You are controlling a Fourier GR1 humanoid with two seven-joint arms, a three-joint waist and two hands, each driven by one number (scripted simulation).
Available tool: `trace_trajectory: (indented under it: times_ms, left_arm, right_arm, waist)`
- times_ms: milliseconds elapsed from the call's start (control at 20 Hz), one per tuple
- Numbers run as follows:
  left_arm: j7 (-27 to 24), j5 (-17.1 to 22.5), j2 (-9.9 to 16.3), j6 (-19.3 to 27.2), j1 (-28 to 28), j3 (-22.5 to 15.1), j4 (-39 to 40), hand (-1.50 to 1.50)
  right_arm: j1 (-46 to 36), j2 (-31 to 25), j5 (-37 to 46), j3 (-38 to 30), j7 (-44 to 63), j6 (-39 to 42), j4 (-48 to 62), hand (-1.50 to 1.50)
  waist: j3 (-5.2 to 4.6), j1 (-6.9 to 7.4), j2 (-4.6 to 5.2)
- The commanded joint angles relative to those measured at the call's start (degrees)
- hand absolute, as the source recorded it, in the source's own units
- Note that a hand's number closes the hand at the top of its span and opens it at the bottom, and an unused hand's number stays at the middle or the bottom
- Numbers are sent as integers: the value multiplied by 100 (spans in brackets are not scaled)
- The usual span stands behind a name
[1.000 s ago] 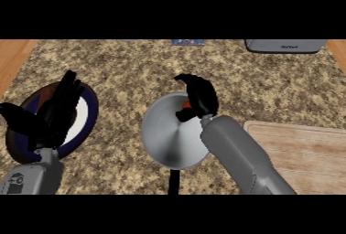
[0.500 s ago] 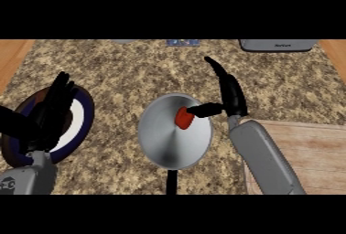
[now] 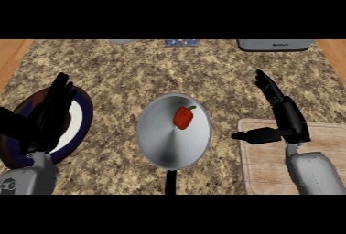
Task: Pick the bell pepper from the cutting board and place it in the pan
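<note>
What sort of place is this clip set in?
Most likely a kitchen counter: a speckled stone countertop carries a metal pan with a red bell pepper in it, a wooden cutting board and a dark-rimmed plate.

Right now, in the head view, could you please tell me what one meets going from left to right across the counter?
Black left hand over the dark-rimmed round plate → round grey metal pan holding the red bell pepper → black right hand → pale wooden cutting board.
</note>
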Motion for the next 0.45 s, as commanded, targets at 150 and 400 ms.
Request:
trace_trajectory:
  times_ms: [150,400]
  left_arm:
    - [-29,-29,-55,-68,-73,2,125,0]
    - [248,-112,-81,-59,16,-82,-178,0]
  right_arm:
    - [914,-589,-566,-684,-390,1004,-646,-150]
    - [1404,-474,-417,-791,-66,1031,-1387,-150]
  waist:
    - [-2,94,20]
    - [-2,97,17]
